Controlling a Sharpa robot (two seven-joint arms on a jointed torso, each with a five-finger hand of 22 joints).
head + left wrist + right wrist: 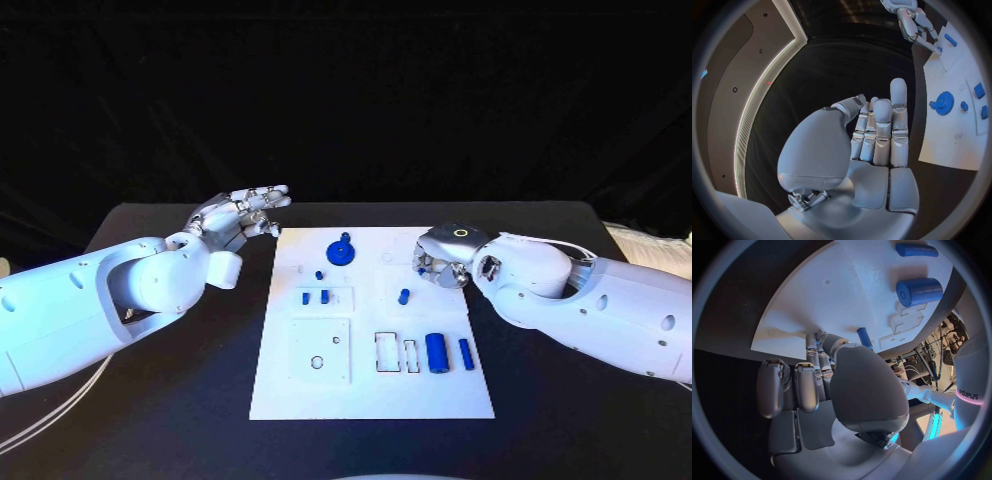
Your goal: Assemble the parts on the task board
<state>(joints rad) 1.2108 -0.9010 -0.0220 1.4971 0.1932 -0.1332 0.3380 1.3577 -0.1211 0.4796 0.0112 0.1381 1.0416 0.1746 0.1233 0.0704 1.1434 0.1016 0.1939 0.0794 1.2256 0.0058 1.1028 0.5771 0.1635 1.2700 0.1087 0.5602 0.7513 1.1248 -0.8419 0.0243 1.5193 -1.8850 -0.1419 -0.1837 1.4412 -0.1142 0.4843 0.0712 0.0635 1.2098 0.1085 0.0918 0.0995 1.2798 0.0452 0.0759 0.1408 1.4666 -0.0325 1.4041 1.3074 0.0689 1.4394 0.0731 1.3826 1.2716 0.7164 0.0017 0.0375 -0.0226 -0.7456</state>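
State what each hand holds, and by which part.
The left hand holds nothing; its fingers are raised beside the task board. The right hand is over the board's edge with fingers curled; it holds a small blue peg between its fingers.

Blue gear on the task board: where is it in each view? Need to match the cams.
Head view: blue gear sits near the task board's far edge, between the two hands.
Left wrist view: blue gear lies on the white board, beyond the left hand's fingertips.
Right wrist view: I cannot find the gear there.
Shared landmark: the white task board, seen in all three views.
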